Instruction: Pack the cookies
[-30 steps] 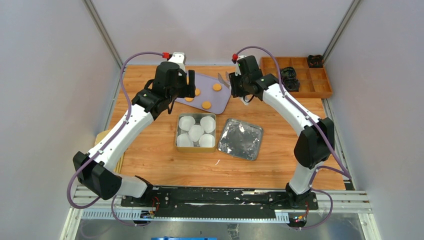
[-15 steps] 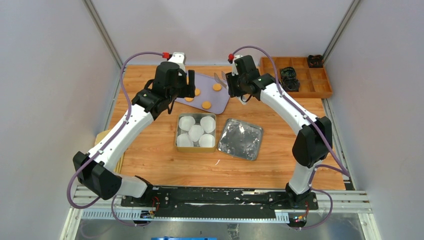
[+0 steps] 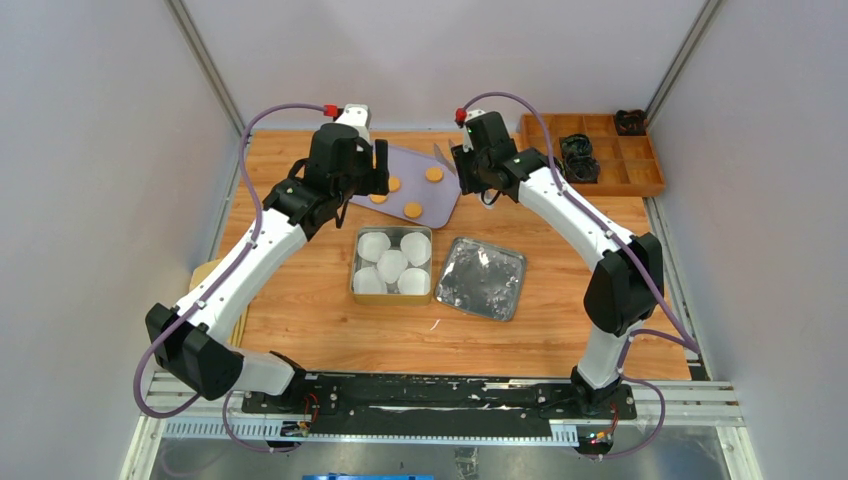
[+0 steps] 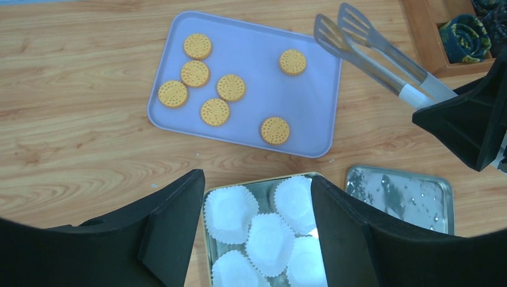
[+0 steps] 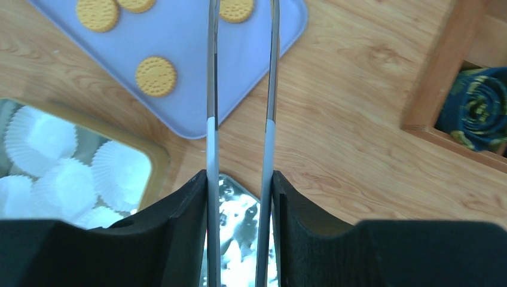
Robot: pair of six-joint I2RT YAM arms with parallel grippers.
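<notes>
Cookies [image 4: 214, 112], small round orange-yellow biscuits: all 7 on lavender plastic tray [image 4: 251, 48], none yet in white paper cups [image 4: 270, 243] in gold metal tin [image 3: 353, 262]. R gripper [image 5: 239, 179] clamps steel tongs [image 5: 270, 89], tips at tray edge; L gripper [image 4: 257, 176] open, empty. Packing looks unstarted.

I look down on a light wooden table [image 3: 330, 320] boxed in by plain pale-grey walls [image 3: 440, 50] to its left, behind it and to its right. Slim metal posts [image 3: 207, 65] rise at the table's two far corners. A silver slotted frame [image 3: 690, 400] runs along its near edge. The light is even and soft.
</notes>
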